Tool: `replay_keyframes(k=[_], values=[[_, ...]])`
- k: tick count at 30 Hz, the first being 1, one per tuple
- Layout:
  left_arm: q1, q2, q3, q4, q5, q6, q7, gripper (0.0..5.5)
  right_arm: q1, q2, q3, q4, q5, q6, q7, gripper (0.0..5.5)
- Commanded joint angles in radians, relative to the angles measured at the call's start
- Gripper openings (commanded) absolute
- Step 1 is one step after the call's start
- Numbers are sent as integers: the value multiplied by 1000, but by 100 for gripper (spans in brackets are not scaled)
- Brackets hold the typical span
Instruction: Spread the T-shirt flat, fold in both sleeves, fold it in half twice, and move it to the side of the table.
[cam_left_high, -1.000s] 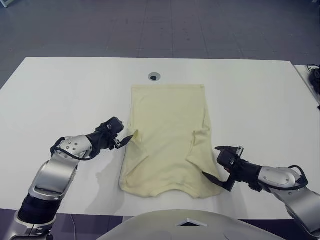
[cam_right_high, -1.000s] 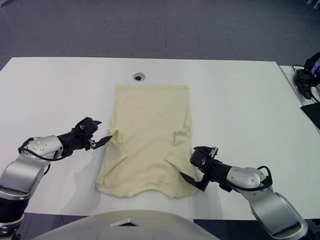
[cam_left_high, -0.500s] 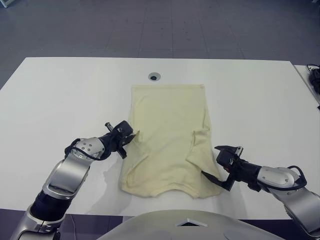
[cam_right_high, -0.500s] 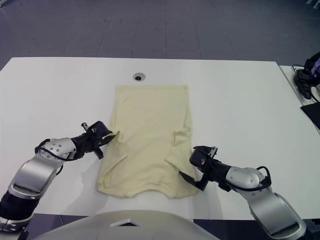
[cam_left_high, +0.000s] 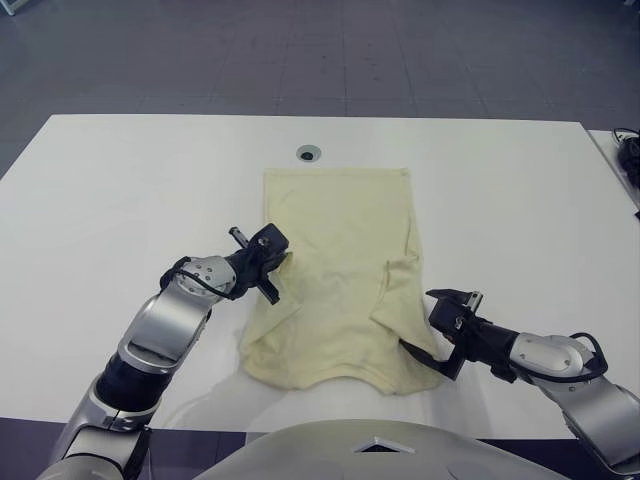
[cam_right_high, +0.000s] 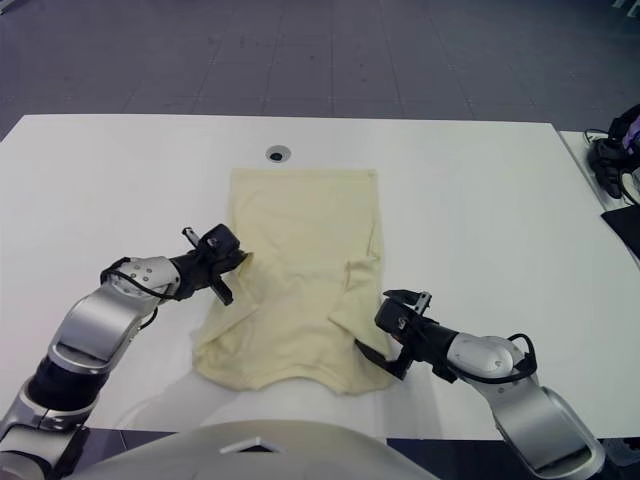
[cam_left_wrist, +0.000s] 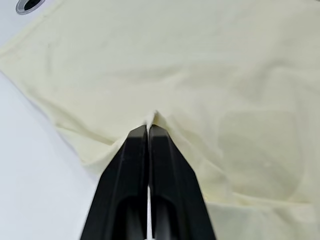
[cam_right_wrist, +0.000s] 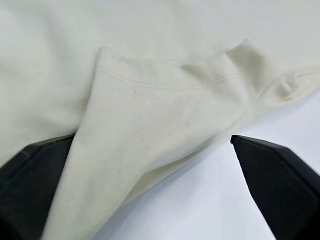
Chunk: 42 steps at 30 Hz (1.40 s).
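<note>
Left gripper (cam_left_high: 278, 270) has the T-shirt (cam_left_high: 335, 230) pinched tight at its left edge. Right gripper (cam_left_high: 420, 320) gapes wide at the near right corner, low over the table (cam_left_high: 120, 180).

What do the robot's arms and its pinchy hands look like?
The left arm and right arm are rounded, shiny silver shells with black joints, and thin black cables loop near the wrists. The left gripper and right gripper are black, each with two flat fingers that taper to narrow tips.
</note>
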Motion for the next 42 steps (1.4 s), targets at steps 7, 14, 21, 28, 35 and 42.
replay_keyframes(k=[7,14,21,28,35,42], values=[[-68,7,-112,117,93,-36,52,24,-15,12,36,24,-32,9,0,540],[-106,-68,99,33,-33,-42,33,115,1,18,-1,3,-20,25,-4,540],[-70,-9,464,-33,-178,-41,-12,239,-6,32,-120,-114,88,104,31,540],[432,125,491,-154,-153,-337,-185,368,-122,71,-263,-173,288,258,53,540],[489,170,258,-13,69,-600,-157,485,-240,3,-47,175,15,-13,15,540],[286,125,87,313,219,-744,-134,538,-460,92,193,636,-292,-331,-35,540]])
